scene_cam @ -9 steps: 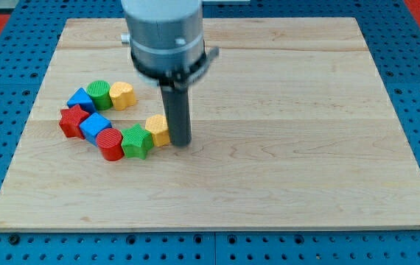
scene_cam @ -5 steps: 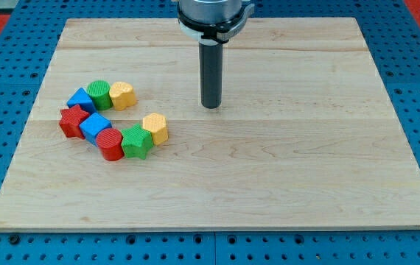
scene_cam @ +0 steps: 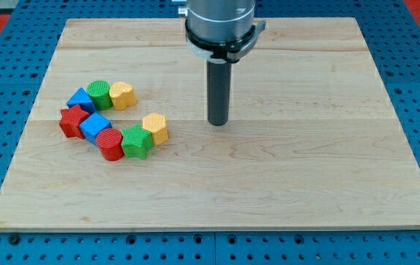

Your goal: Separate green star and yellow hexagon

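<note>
The green star [scene_cam: 136,142] lies at the left of the wooden board [scene_cam: 284,184], touching the yellow hexagon [scene_cam: 155,128] on its upper right. My tip [scene_cam: 218,122] stands on the board to the right of the yellow hexagon, apart from it by about a block's width and a half, touching no block.
A curved row of blocks runs left of the star: a red cylinder [scene_cam: 110,143], a blue cube [scene_cam: 94,126], a red star [scene_cam: 72,121], a blue triangle [scene_cam: 81,99], a green cylinder [scene_cam: 99,95] and a yellow block [scene_cam: 122,95].
My tip left the yellow hexagon's right side, swung up and right, then came back down a little. The blocks have not moved.
</note>
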Motion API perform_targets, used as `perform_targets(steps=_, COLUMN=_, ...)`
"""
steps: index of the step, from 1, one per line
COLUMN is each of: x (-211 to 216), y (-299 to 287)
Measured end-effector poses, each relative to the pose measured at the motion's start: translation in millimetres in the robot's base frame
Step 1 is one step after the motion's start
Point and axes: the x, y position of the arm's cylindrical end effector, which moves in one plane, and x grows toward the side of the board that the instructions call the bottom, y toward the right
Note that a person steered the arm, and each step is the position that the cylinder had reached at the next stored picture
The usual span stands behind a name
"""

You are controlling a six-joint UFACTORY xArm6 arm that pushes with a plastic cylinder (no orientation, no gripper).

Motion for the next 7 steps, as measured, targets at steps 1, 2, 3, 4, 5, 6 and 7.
perform_targets(steps=1, x=8.1, y=5.2)
perform_targets(steps=2, x=29.5, y=11.7)
perform_targets(steps=3, x=29.7, y=-35.0)
perform_targets(steps=4, x=26.6, y=-75.4)
perform_targets(steps=5, x=25.1, y=-88.2)
perform_targets(steps=6, x=19.9, y=-97.4)
perform_targets(steps=7, x=19.9, y=-135.4)
